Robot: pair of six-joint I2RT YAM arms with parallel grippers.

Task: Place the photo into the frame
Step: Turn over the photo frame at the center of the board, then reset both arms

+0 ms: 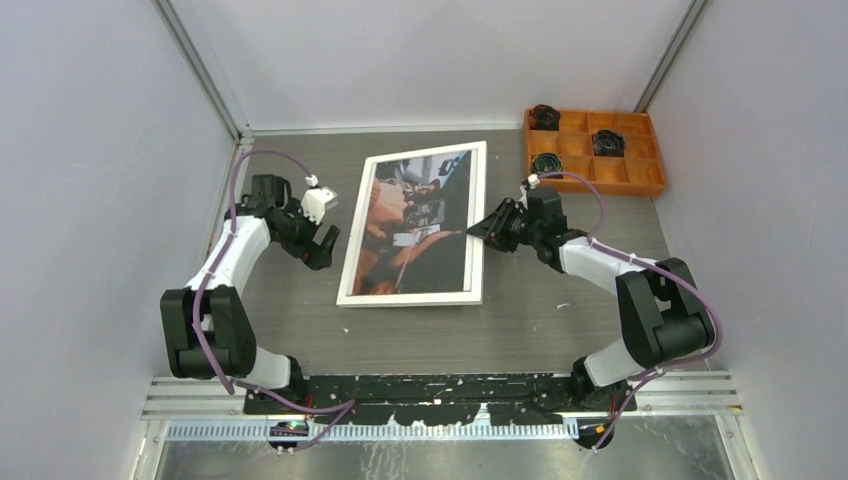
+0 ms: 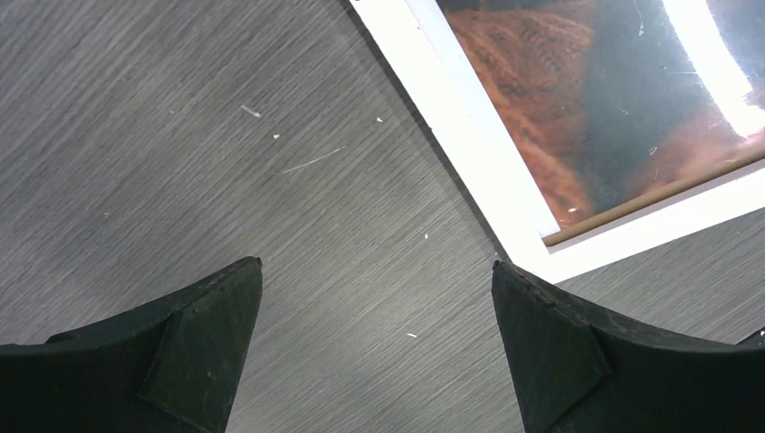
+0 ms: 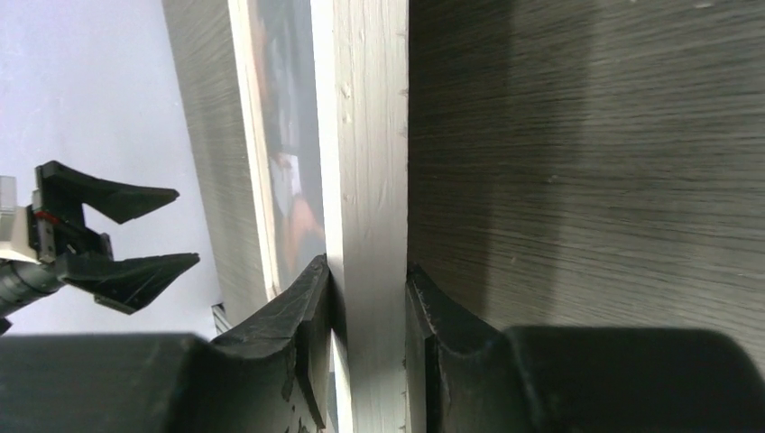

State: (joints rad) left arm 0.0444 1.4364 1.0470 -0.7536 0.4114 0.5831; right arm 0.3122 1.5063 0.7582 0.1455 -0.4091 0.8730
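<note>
Right gripper [image 3: 368, 271] pinches frame [image 1: 410, 297] by its right rail; left gripper [image 2: 376, 263], spread wide, hovers over table [image 1: 560, 320] just beside frame's left edge.

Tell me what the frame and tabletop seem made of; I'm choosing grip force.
Frame: likely wood, thinly painted matte white; grain lines and small dents show through on the rail. Tabletop: grey wood-grain laminate, perhaps; fine straight streaks, faint scratches, low sheen.

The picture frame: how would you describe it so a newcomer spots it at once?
Start at the grey table seen from above; in its middle, right side held up, is a large rectangle, the frame. Unlike the orange compartment tray in the far right corner, it has thin white rails around a dark, orange-brown photo, and the right tool pinches its right rail.
</note>
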